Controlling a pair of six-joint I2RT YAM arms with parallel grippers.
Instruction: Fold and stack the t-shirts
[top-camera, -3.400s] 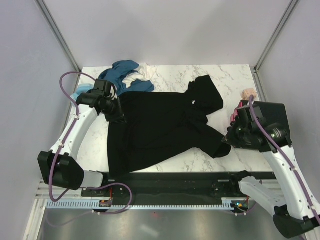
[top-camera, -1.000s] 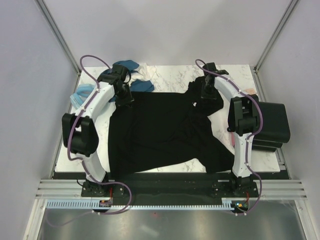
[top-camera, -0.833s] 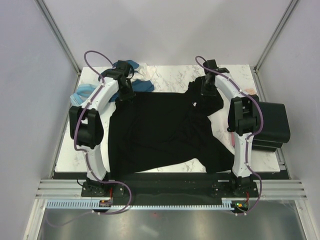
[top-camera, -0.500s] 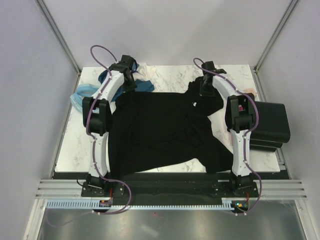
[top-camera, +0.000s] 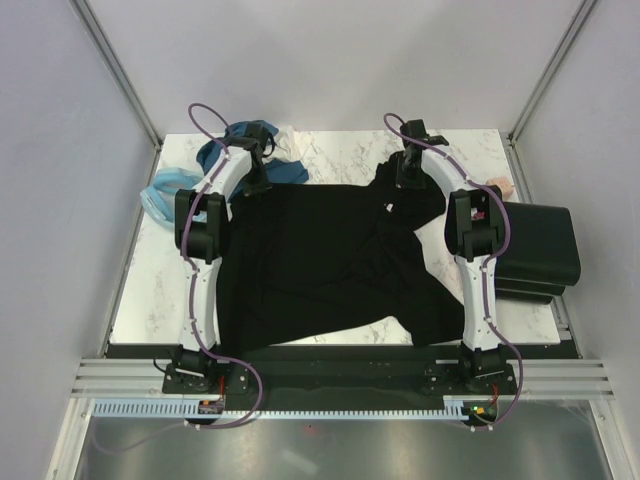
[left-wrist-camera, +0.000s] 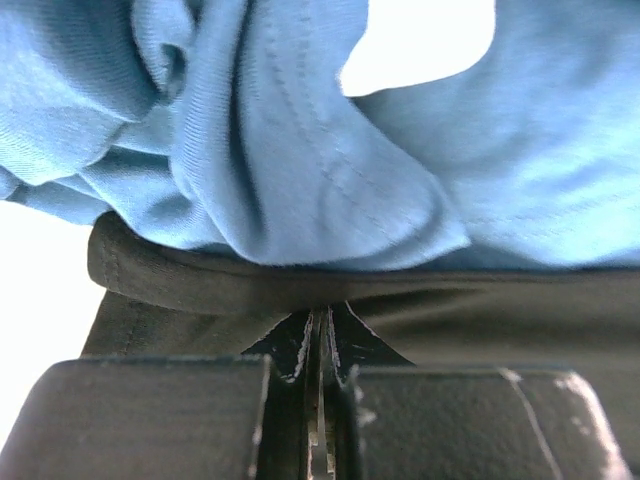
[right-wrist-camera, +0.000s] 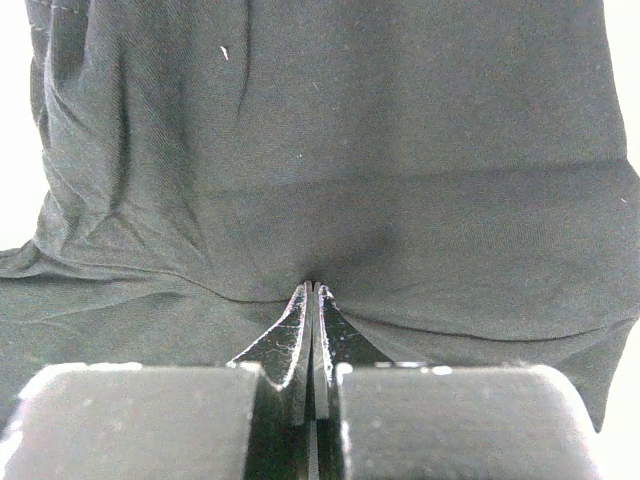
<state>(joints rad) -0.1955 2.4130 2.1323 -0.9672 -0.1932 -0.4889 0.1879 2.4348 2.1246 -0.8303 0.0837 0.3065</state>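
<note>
Black t-shirt (top-camera: 320, 260): spread across table (top-camera: 150, 290), R side rumpled.
L fingers (left-wrist-camera: 293, 352): clenched on its far-L hem, just below blue t-shirt (left-wrist-camera: 300, 150).
R fingers (right-wrist-camera: 290, 345): clenched on far-R fold.

Black t-shirt (top-camera: 320, 260) — flat across marble table (top-camera: 465, 150)

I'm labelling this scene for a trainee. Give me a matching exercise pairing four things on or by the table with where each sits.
Things:
1. black t-shirt
2. teal-blue t-shirt
3. light blue t-shirt
4. black box

Places:
A. bunched in the far-left corner
B. spread across the middle
C. at the right edge
D. at the left edge

Pairs: 1-B, 2-A, 3-D, 4-C
</note>
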